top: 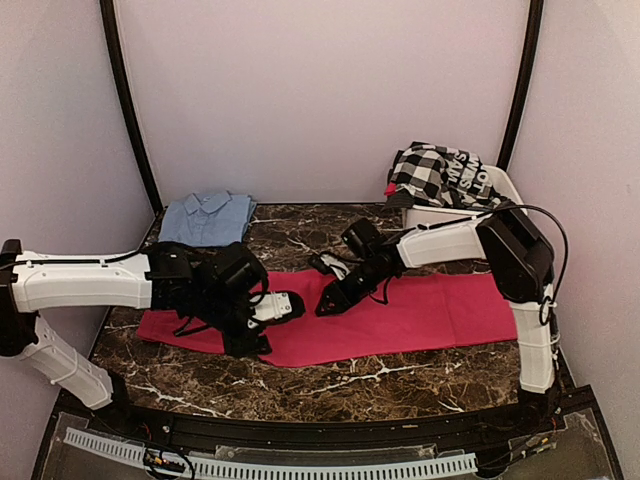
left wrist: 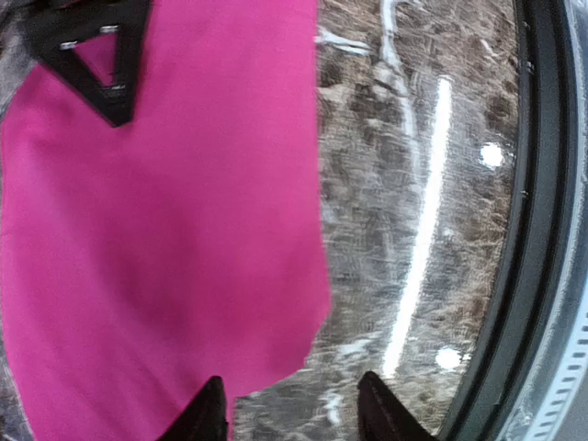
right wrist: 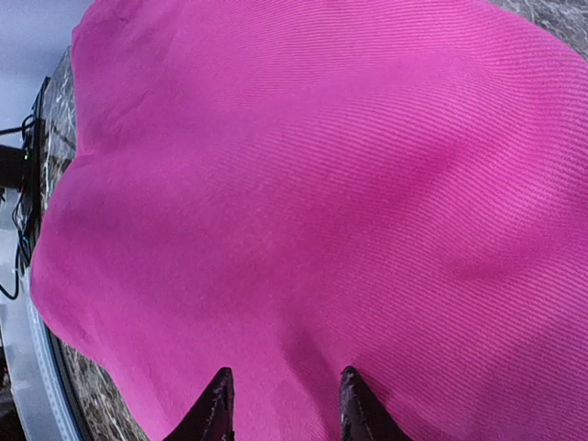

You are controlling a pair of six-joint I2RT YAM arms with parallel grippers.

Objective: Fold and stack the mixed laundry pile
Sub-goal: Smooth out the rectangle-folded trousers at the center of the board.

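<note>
A magenta-pink cloth lies spread flat across the middle of the marble table. My left gripper is open over the cloth's left part; in the left wrist view its fingertips straddle the cloth's near edge. My right gripper is open just above the cloth's middle, and the cloth fills the right wrist view. A folded light-blue shirt lies at the back left. A black-and-white checked garment is heaped in the tub. No navy sheet is in view.
A white plastic tub stands at the back right corner. A black rail runs along the table's near edge, also visible in the left wrist view. Pale walls enclose the back and sides.
</note>
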